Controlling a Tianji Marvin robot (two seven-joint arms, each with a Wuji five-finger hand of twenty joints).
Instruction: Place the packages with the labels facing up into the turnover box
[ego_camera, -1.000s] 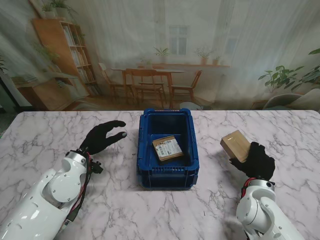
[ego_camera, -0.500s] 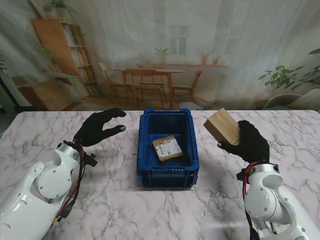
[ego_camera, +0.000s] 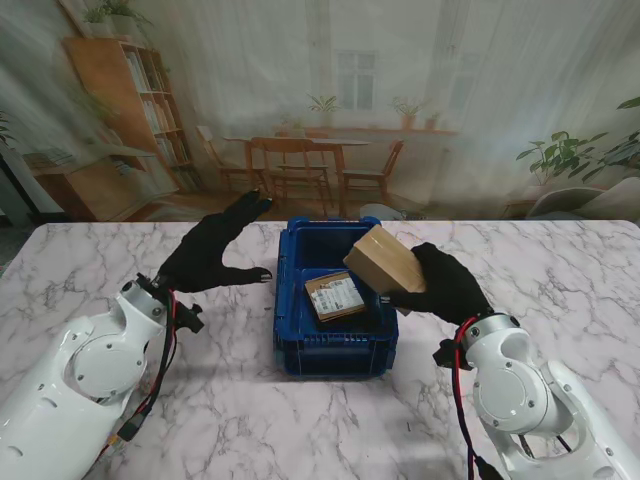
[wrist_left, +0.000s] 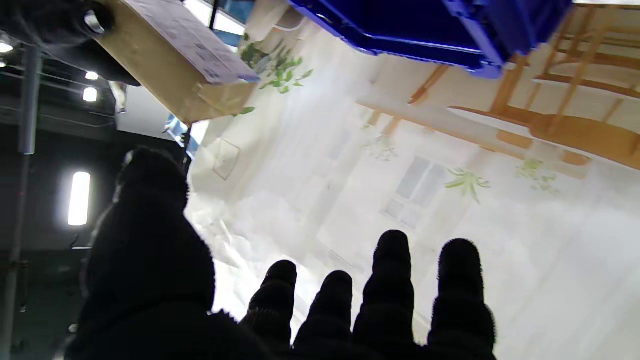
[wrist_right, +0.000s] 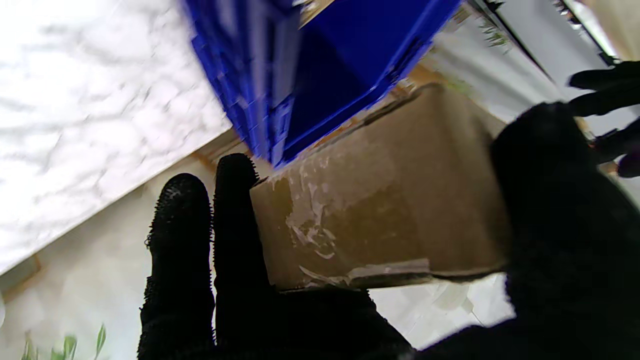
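A blue turnover box (ego_camera: 290, 330) stands mid-table, with one labelled package (ego_camera: 335, 297) lying flat inside, label up. My right hand (ego_camera: 445, 285) is shut on a plain brown cardboard package (ego_camera: 383, 260), held tilted in the air over the box's right rim. The right wrist view shows that package (wrist_right: 380, 200) clamped between thumb and fingers, with the box (wrist_right: 320, 65) beyond it. My left hand (ego_camera: 210, 255) hovers open, fingers spread, just left of the box. In the left wrist view the held package (wrist_left: 175, 55) shows a label on one face, beside the box's edge (wrist_left: 425, 30).
The marble table (ego_camera: 90, 270) spreads to both sides of the box. A printed backdrop of a room hangs behind the table's far edge.
My right hand has lifted the brown package and carried it leftward, from the table's right side to over the box. My left hand has risen and opened wider beside the box.
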